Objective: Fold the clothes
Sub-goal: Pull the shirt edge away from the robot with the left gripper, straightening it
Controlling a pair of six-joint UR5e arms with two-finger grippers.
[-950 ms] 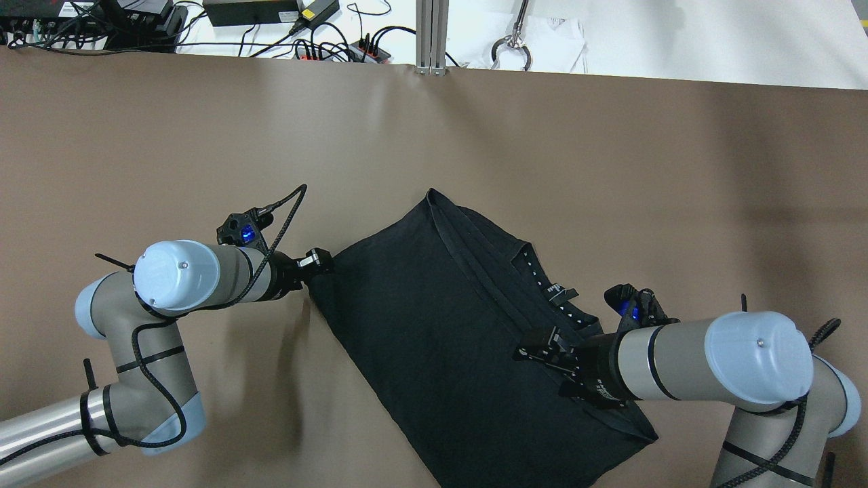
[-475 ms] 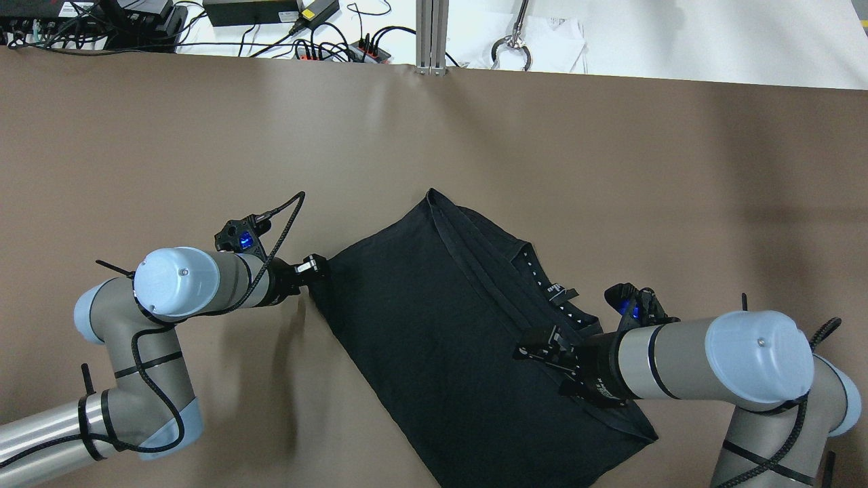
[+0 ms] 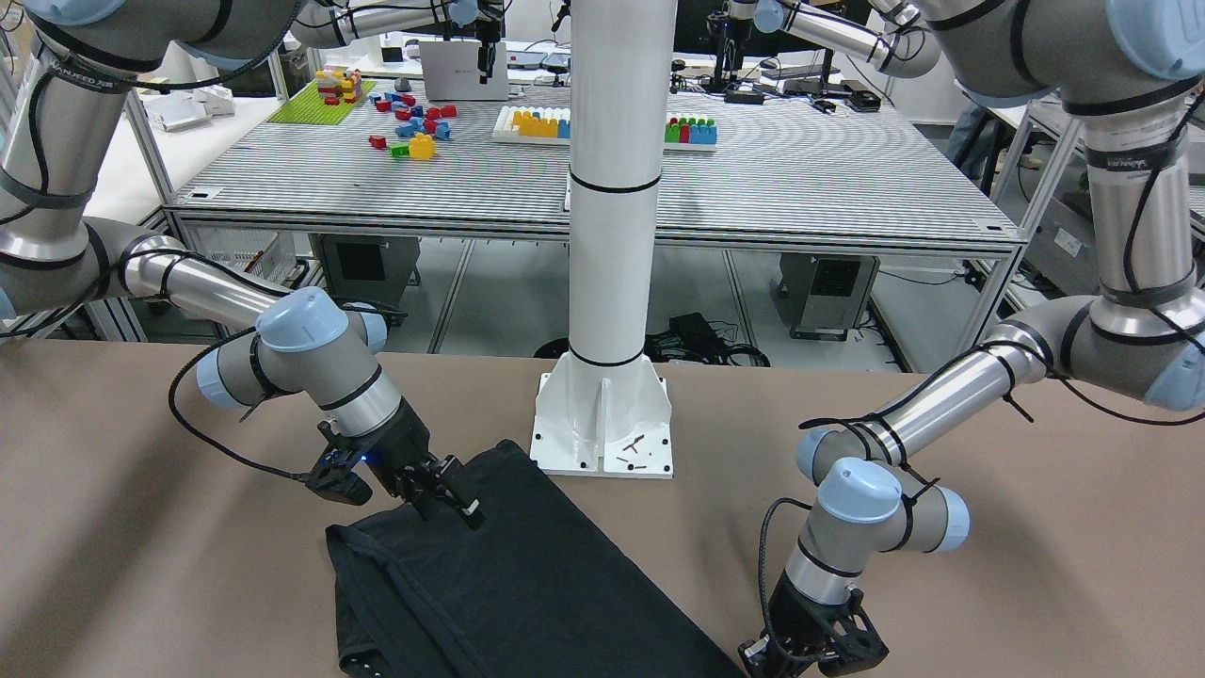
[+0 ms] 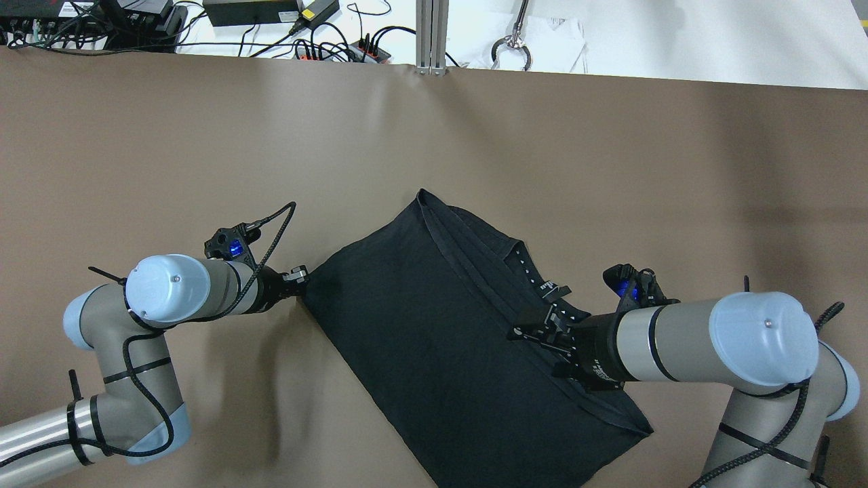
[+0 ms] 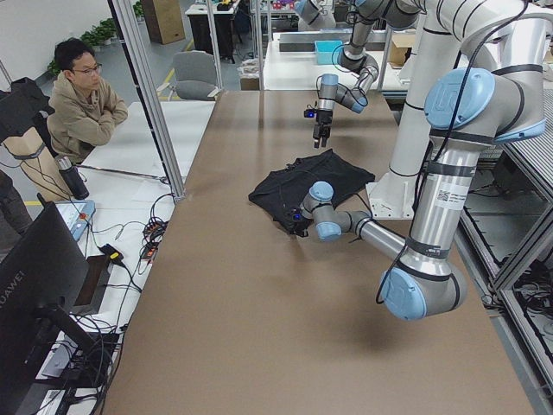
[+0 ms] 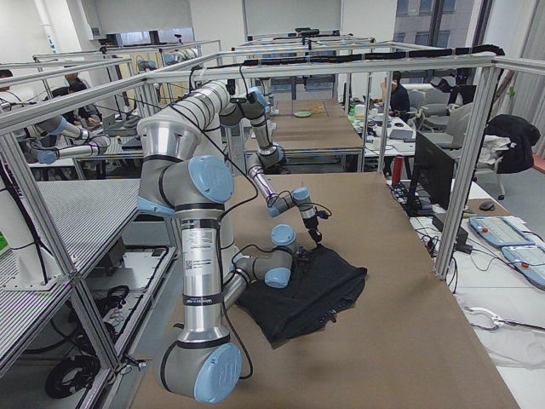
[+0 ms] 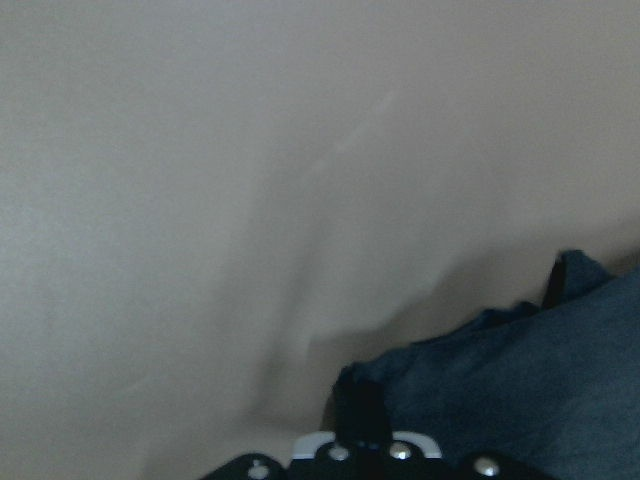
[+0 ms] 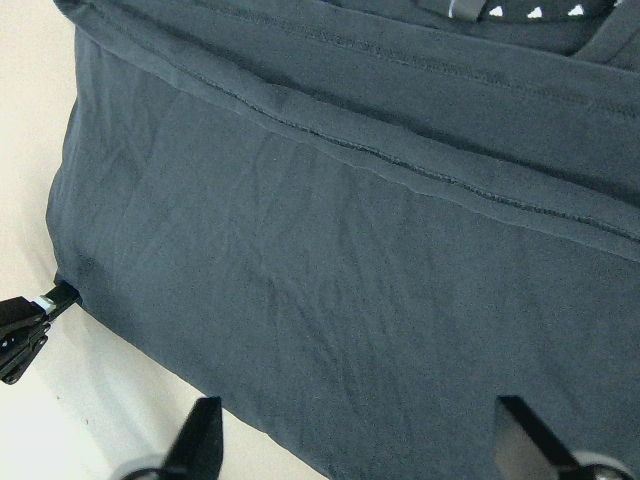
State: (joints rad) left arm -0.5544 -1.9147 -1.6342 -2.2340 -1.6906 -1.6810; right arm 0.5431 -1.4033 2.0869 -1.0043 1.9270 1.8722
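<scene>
The clothes are one black garment (image 4: 420, 318), lying slanted on the brown table (image 4: 203, 135) with hems and a row of small white marks (image 4: 536, 274) toward its right side. My left gripper (image 4: 302, 276) is shut on the garment's left corner, low at the table; the left wrist view shows the pinched fabric (image 7: 520, 380). My right gripper (image 4: 525, 332) stands open over the garment's right part. In the right wrist view its fingers (image 8: 205, 430) are wide apart above the cloth (image 8: 350, 250), with nothing between them. In the front-facing view the garment (image 3: 527, 584) lies in front of the pillar.
The white pillar (image 3: 612, 235) and its base plate (image 3: 602, 424) stand at the robot's side of the table. Cables and power supplies (image 4: 271, 13) lie past the far edge. A person (image 5: 82, 95) sits beyond the table's side.
My left gripper has drawn back to the left and shut on the corner, and the whole garment has slid a little left. The right gripper moved slightly and stayed open.
</scene>
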